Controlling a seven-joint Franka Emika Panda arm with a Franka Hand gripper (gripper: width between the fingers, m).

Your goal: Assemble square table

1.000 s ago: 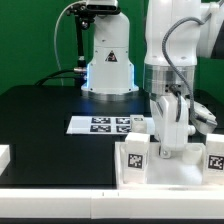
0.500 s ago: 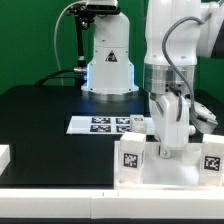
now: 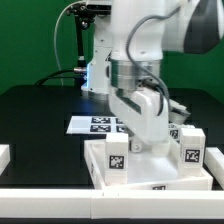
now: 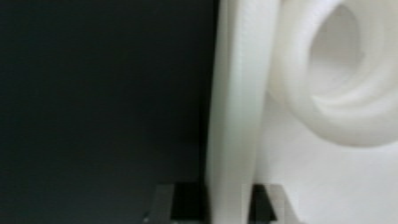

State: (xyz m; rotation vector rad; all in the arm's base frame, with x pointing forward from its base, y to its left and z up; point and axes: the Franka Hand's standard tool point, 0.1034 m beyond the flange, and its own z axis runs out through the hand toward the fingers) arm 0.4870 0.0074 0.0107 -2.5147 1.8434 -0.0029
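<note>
The square table's white tray-like top (image 3: 105, 172) lies on the black table at the exterior view's lower right, its raised rim up. Short white legs with black-and-white tags stand on it, one at the near left (image 3: 117, 156), one at the right (image 3: 192, 150) and one behind (image 3: 172, 132). My gripper (image 3: 141, 141) reaches down from above and is shut on the top's rim. In the wrist view the rim (image 4: 240, 110) runs as a white strip between my two dark fingers (image 4: 180, 204), with the gripper (image 4: 226, 206) closed on it. A rounded white leg base (image 4: 347, 70) lies beside the rim.
The marker board (image 3: 95, 124) lies flat on the black table just behind the tray top. The robot's white base (image 3: 100, 55) stands at the back. A small white part (image 3: 4, 157) sits at the exterior view's left edge. A white border runs along the front.
The arm has swung toward the exterior view's left, dragging the table top with its legs that way and turning it slightly. The grip on the rim has closed.
</note>
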